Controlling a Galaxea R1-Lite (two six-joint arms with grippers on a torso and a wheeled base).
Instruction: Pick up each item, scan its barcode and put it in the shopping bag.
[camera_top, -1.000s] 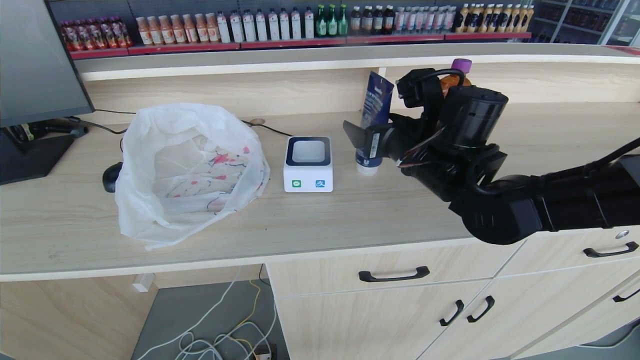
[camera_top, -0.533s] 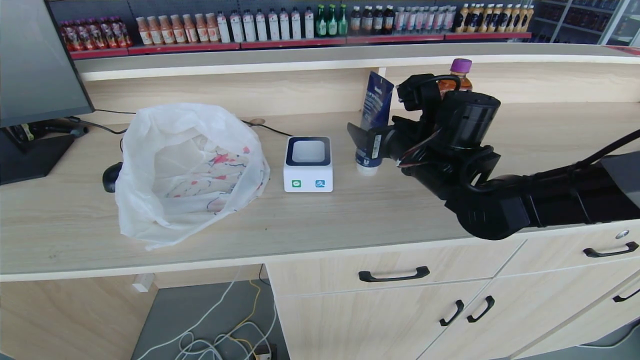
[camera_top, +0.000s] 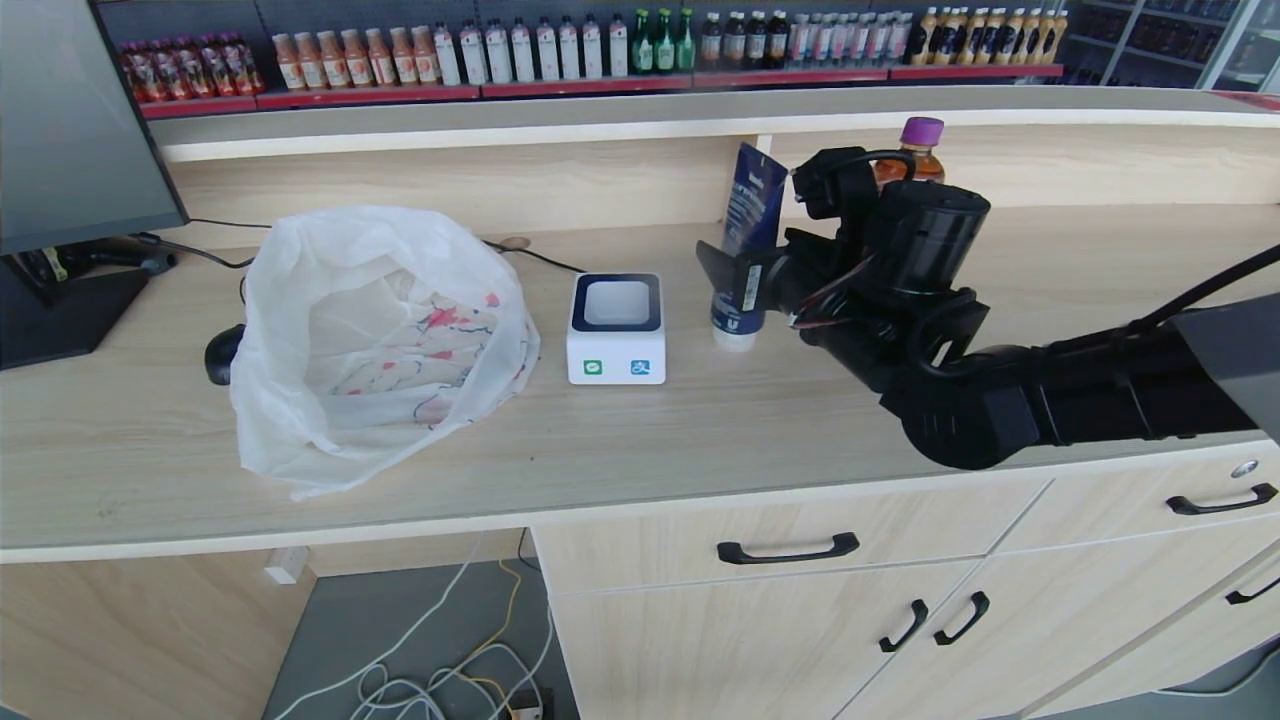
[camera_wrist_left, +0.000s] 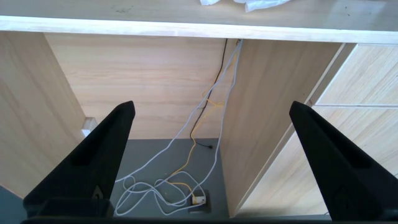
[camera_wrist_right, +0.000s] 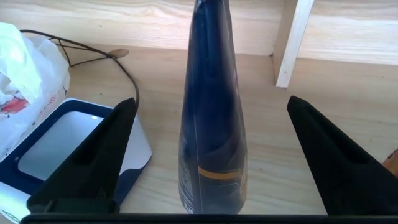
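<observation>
The right jaws stand wide apart, released, one on each side of the tube (camera_top: 752, 215) without touching it. The one tube stands upright on its white cap on the surface (camera_top: 650, 440), just right of the scanner (camera_top: 616, 327). In the head view the near jaw crosses its lower part and the far jaw's tip shows just right of it.

The one scanner, a white box with a dark-rimmed window on top, sits between the tube and the bag (camera_top: 375, 340). The one bag, thin and white, lies open-mouthed to the left. Red marks show through it, and whether anything is inside is hard to tell.

One bottle (camera_top: 920, 135) with a purple cap stands behind the right arm, which covers all but its top. A dark mouse (camera_top: 222, 355) is half hidden behind the bag. A monitor (camera_top: 70, 120) is cut off at the left edge.

The left jaws are spread apart too, holding nothing, low in front of the surface and facing cables (camera_wrist_left: 158, 190) on the floor under it.
</observation>
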